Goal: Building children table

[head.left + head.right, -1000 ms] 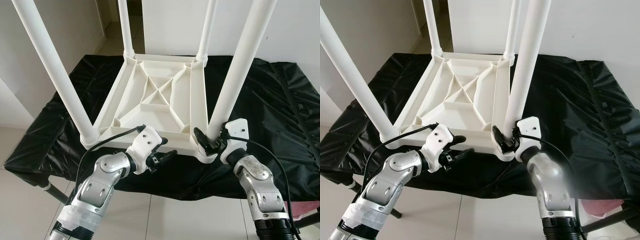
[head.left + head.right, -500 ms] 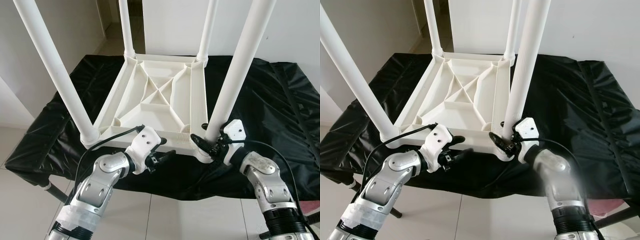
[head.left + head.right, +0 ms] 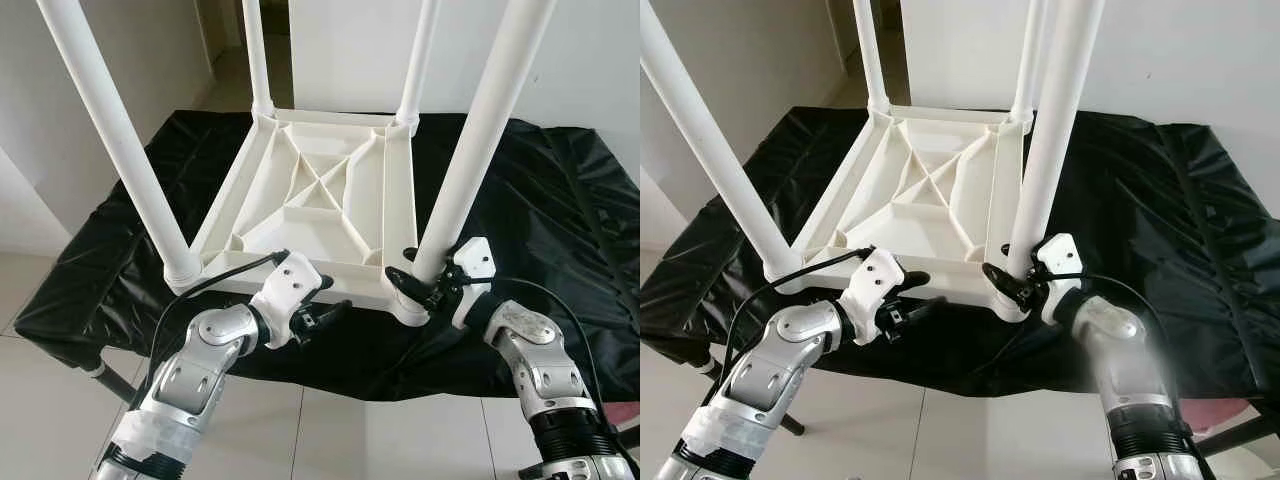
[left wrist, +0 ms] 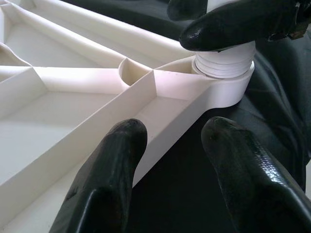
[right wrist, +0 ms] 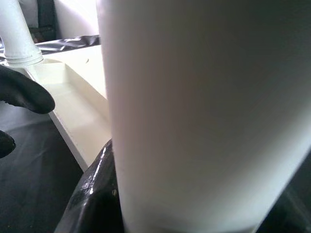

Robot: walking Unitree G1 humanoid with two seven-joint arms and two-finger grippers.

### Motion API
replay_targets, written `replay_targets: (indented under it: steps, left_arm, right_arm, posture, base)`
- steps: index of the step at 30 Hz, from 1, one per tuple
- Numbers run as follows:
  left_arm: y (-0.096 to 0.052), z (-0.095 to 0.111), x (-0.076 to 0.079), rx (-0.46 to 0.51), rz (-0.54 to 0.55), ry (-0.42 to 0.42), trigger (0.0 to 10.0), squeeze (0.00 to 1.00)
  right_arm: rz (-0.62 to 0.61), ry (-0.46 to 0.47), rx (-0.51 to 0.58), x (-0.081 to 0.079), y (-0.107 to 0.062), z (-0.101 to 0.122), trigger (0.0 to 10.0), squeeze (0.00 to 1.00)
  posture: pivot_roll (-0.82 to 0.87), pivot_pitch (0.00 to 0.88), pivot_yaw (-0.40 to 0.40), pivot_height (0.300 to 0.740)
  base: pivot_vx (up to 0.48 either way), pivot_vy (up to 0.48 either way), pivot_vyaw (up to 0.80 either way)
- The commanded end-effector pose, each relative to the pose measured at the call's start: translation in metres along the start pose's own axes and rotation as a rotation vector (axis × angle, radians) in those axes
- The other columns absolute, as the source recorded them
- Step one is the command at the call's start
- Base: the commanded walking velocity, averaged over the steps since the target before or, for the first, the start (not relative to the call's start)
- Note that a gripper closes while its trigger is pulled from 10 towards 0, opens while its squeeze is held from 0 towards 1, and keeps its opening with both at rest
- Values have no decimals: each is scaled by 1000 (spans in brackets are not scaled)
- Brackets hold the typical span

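The white plastic children table (image 3: pixel 320 200) lies upside down on a surface w/ a black cover (image 3: pixel 560 200), its underside w/ ribs facing up. Four white legs stand up from the corners: near left leg (image 3: pixel 115 135), near right leg (image 3: pixel 470 150), far left leg (image 3: pixel 255 55), far right leg (image 3: pixel 415 60). The table sits about in the middle of the cover, its near edge close to the robot.

The right gripper (image 3: pixel 420 290) is at the near right corner, at the bottom of the near right leg, just above the round socket (image 3: pixel 412 308). Its black fingers (image 3: pixel 400 283) are closed around the leg base, one on each side; in the right wrist view the leg (image 5: pixel 204 111) is very close to the camera w/ a finger (image 5: pixel 95 194) pressed against it.

The left gripper (image 3: pixel 325 315) is at the near edge of the table, approx. between the two near legs, pointing to the right along the edge. Its two fingers (image 4: pixel 107 179) are apart and grip nothing; in the left wrist view one is over the rim of the table frame (image 4: pixel 160 97) and the other over the black cover. Whether the first one touches the rim, I cannot tell. The same view shows the right gripper's finger (image 4: pixel 233 24) on the leg above the socket (image 4: pixel 228 82).

Light floor tiles (image 3: pixel 40 420) are below the near side, and a white wall (image 3: pixel 590 50) is at the far side.
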State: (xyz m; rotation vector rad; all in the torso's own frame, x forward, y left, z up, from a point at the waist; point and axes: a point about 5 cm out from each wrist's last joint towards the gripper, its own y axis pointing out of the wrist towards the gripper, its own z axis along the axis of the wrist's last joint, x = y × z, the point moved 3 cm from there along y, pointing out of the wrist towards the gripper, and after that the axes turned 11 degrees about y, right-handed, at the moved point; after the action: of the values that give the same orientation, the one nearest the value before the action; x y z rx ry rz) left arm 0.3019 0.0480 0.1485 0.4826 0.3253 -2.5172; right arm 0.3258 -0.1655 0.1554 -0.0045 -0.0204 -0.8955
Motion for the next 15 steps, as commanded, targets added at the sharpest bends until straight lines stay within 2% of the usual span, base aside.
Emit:
replay_targets:
  steps: [1,2,5,6,8,9,10,15]
  left_arm:
    - [-2,-3,0,-8,22,-3,10000,0]
    - [-1,-3,0,-8,21,-2,10000,0]
    - [-1,-3,1,-8,20,-3,10000,0]
    - [-1,-3,1,-8,18,-4,10000,0]
    - [-1,-3,2,-7,17,-6,10000,0]
    - [-1,-3,3,-6,12,-5,10000,0]
    - [-1,-3,3,-6,12,-5,10000,0]
    - [-1,-3,3,-6,16,-3,10000,0]
  right_arm:
    - [-51,37,-13,-2,0,-7,10000,0]
    - [-112,51,17,-7,1,-5,10000,0]
    - [-155,57,35,-9,3,-4,10000,0]
    - [-212,67,50,-11,4,-2,10000,0]
    - [-250,74,58,-11,4,-1,10000,0]
    - [-408,92,71,-12,4,-3,10000,0]
    - [-408,92,71,-12,4,-3,10000,0]
    - [-615,168,92,-24,3,-12,10000,0]
  posture:
    - [-50,54,40,740]
    - [-52,55,40,740]
    - [-53,56,41,740]
    - [-56,56,42,740]
    - [-56,56,42,740]
    - [-56,59,39,740]
    - [-56,59,39,740]
    - [-49,59,29,740]
  base:
    - [0,0,0]
    - [0,0,0]
    - [0,0,0]
    - [0,0,0]
    - [0,0,0]
    - [0,0,0]
    - [0,0,0]
    - [0,0,0]
